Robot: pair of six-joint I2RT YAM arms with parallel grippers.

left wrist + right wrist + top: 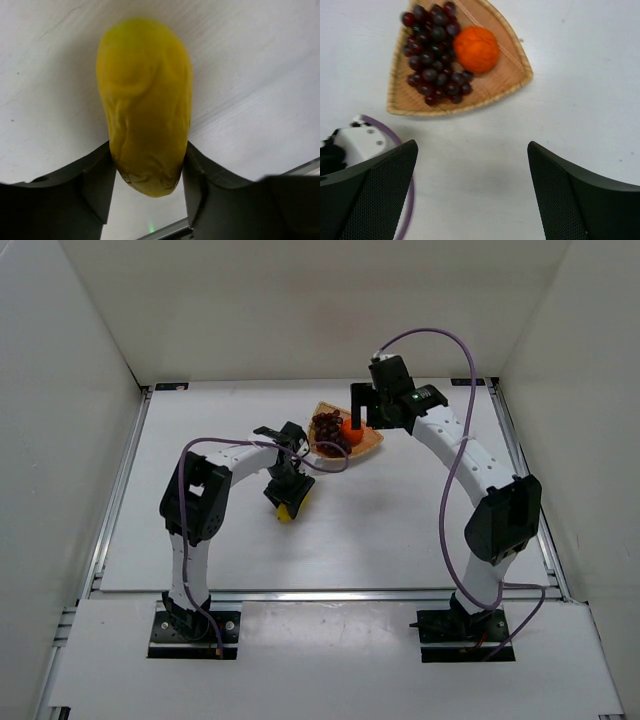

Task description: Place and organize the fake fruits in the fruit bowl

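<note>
The tan woven fruit bowl (368,443) lies at the table's far middle and shows in the right wrist view (512,82). In it lie the dark purple grapes (329,427) (432,50) and the round orange (349,429) (476,49), side by side. My left gripper (284,510) (147,172) is shut on the oblong yellow lemon-like fruit (284,512) (145,100), near the table surface, near-left of the bowl. My right gripper (364,412) (472,190) is open and empty, held above the bowl's near edge.
The left arm's purple cable (325,468) (405,165) loops next to the bowl's near-left edge. White walls enclose the table on three sides. A metal rail (320,593) runs along the near edge.
</note>
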